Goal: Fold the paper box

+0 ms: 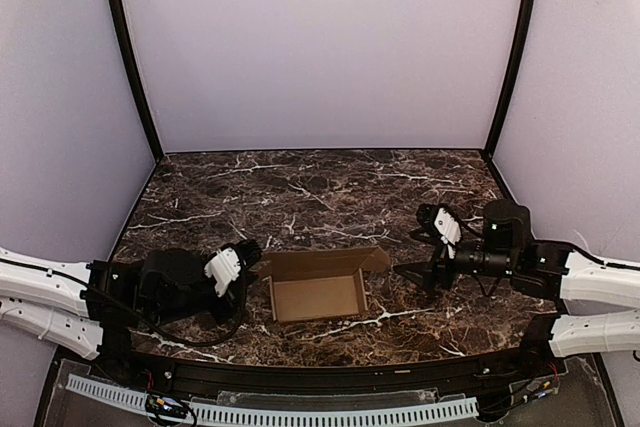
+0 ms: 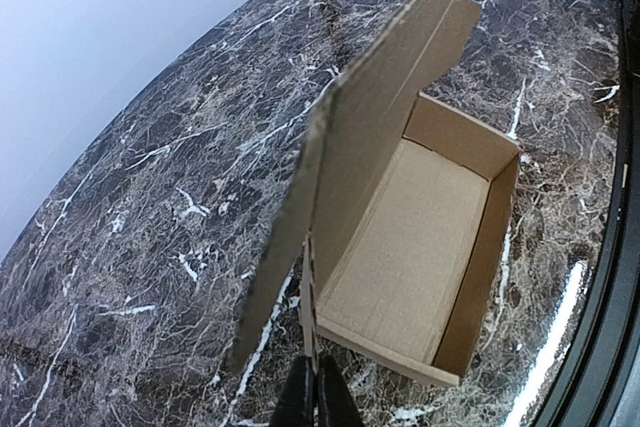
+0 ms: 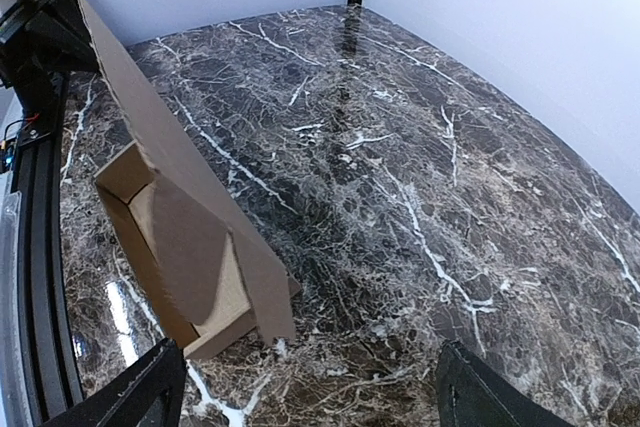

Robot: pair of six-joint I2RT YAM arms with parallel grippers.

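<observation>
Down at the near tabletop [image 1: 300, 187] edge, the paper box [image 1: 318, 297] sits open, lid raised. Left end effector [image 2: 317, 382] pinches its left-end flap tight, seen only from that wrist. Right end effector [image 1: 420, 245] gapes wide, just clear; open marble stretches beyond.

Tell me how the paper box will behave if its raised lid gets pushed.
The paper box is thin, empty cardboard, so it is probably light and may slide on the glossy marble table rather than resist. Its lid stands on one crease, so it would likely hinge and flex easily, not stay stiff.
</observation>
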